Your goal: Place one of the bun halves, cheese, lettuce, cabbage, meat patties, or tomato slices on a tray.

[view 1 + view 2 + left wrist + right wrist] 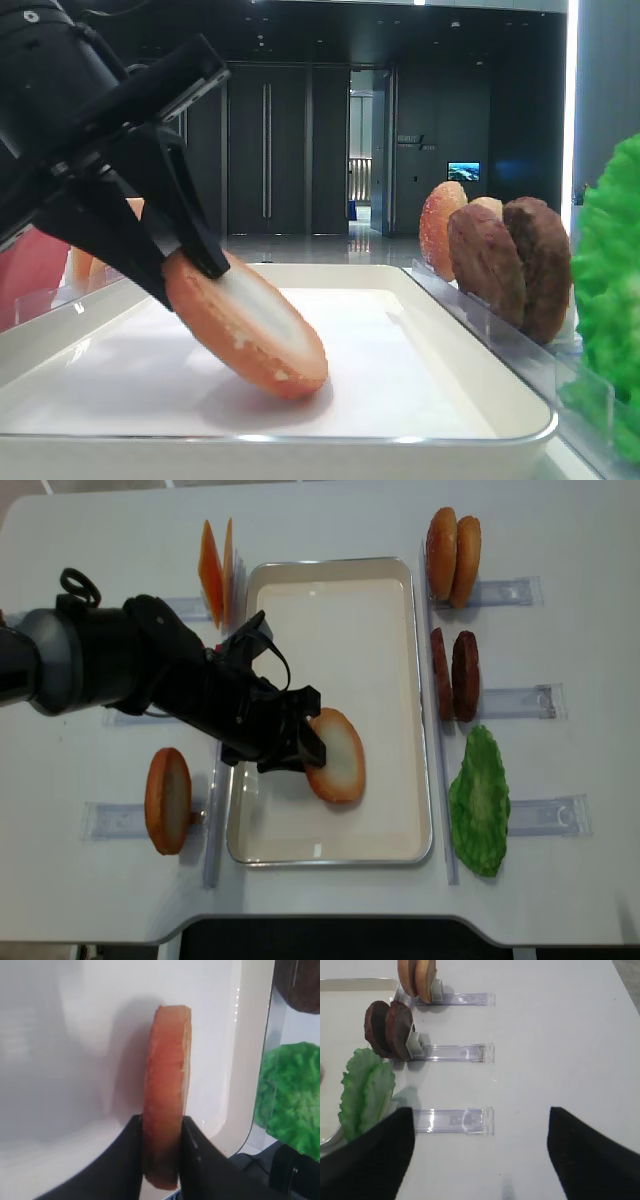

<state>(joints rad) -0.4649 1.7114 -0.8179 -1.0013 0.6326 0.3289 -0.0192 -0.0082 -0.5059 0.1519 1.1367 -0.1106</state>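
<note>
A bun half [342, 765] with a pale cut face leans tilted in the white tray [330, 568], its lower edge on the tray floor [400, 380]. My left gripper [308, 748] is shut on the bun half [167, 1070], with both black fingers pressed against its sides. My right gripper [480, 1152] hangs open over bare table, nothing between its fingers. Right of the tray stand two more bun halves [452, 542], two meat patties [455, 675] and lettuce [478, 800]. Cheese [215, 560] stands at the tray's far left corner. A pinkish-red tomato slice [28, 272] shows behind my left arm. Cabbage is out of view.
Another bun half [167, 800] stands upright in a clear rack left of the tray. Clear plastic racks [452, 1121] lie on the white table beside each ingredient. The tray's raised rim [247, 1060] runs between the held bun and the lettuce [290, 1095].
</note>
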